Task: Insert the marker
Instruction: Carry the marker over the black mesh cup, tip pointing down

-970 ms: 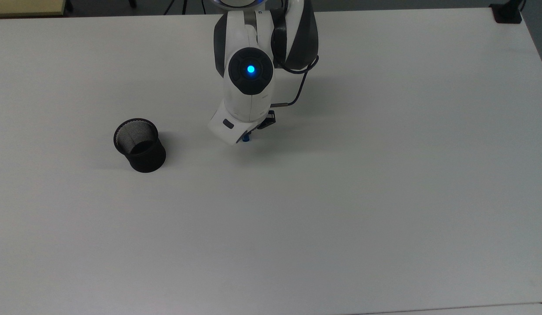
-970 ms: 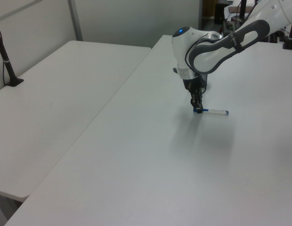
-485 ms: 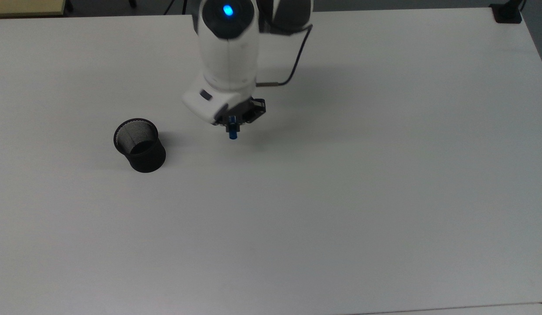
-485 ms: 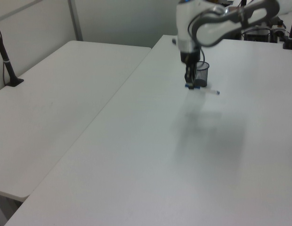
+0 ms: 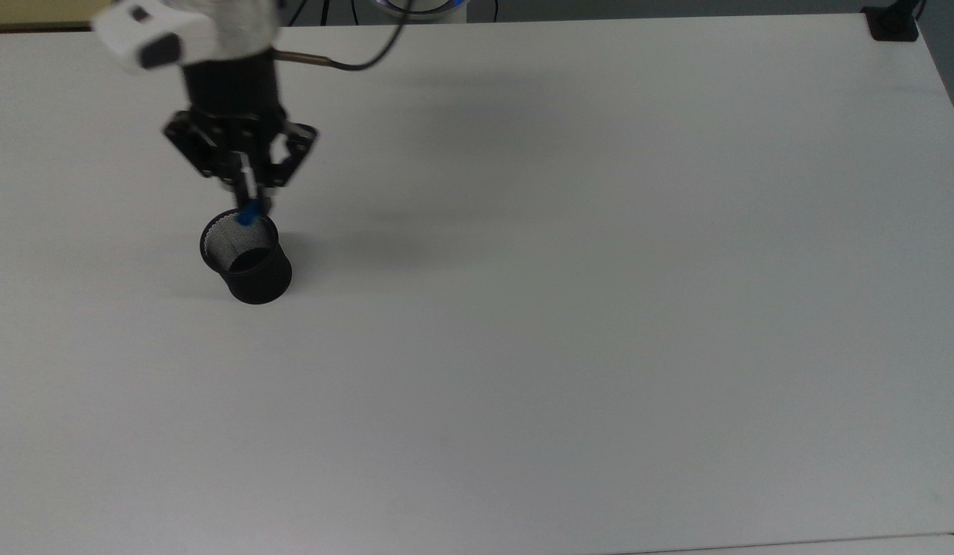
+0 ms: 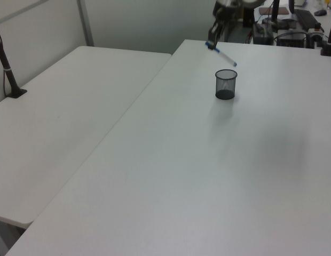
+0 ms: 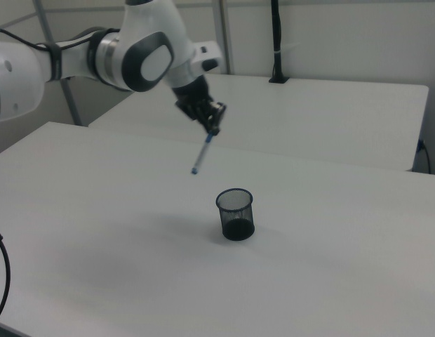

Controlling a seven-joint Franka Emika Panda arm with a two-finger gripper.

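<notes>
A broad white desk (image 5: 600, 308) is seen under even indoor light, with a second white desk (image 6: 58, 117) set alongside it in the left view and another behind it in the right view. Pale partition walls with metal posts close off the background, and some dark equipment is stacked at the far end in the left view. A black clamp-mounted pole (image 6: 5, 61) stands on the neighbouring desk. The working surface carries a black mesh cup (image 5: 246, 255), which stands upright and apart from everything else.

The marker (image 7: 203, 154) is held in the air by the pincer (image 7: 212, 130), which is closed on the capped upper end. The barrel hangs tilted, slanting down toward the right view's left, with its small blue end lowest. In the right view that lower end is well above the cup's rim and off to the right view's left of it; in the top view the blue tip appears against the cup's far rim, though it is not inside.

The step in hand is judged to be the carry toward the cup, with the insertion not yet made. For the next move, the lower end would need to be brought over the open mouth, the barrel preferably turned nearer to upright, and then lowered inside before the grip is released. A tilted entry could catch the rim and tip the light cup.
</notes>
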